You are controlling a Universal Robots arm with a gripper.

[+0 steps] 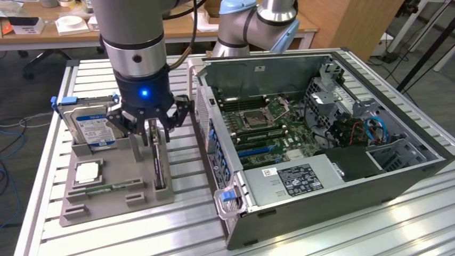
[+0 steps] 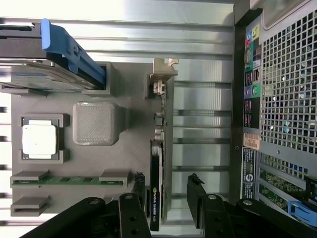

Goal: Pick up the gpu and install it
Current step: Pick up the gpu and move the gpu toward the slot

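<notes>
1. Gripper [image 1: 153, 133] hangs low over the grey fixture tray [image 1: 99, 200], blue light lit on its body. The claw is spread, one finger on each side of the gpu [image 1: 157, 165], pinching nothing.
2. The wrist view gives the gap that the exterior view hides. Gripper [image 2: 166, 181] straddles the gpu [image 2: 156, 193]. One finger [image 2: 134, 201] sits just beside the black cooler face; contact cannot be told. The other finger [image 2: 198, 193] stands apart on the green board side, with table slats visible between.
3. The gpu stands on edge in its slot at the tray's edge nearest the computer case [image 1: 341, 197], silver bracket end pointing away from the gripper. It is not lifted.
4. Other parts on the tray [image 2: 129, 99]:
   - memory stick [image 1: 106, 188] [image 2: 64, 181], lying in its groove
   - processor chip [image 1: 87, 172] [image 2: 40, 141], in a square pocket
   - hard drive [image 1: 92, 125] [image 2: 44, 74], upright, with a blue-white label and blue clip
5. The exterior view gives the case's open interior, with the motherboard [image 1: 263, 122] inside. The wrist view gives the case's [image 2: 287, 89] rear mesh and coloured ports.
6. Everything rests on a slatted aluminium table [image 1: 178, 229] [image 2: 148, 29].
7. A wooden desk [image 1: 42, 38] stands beyond the table.
</notes>
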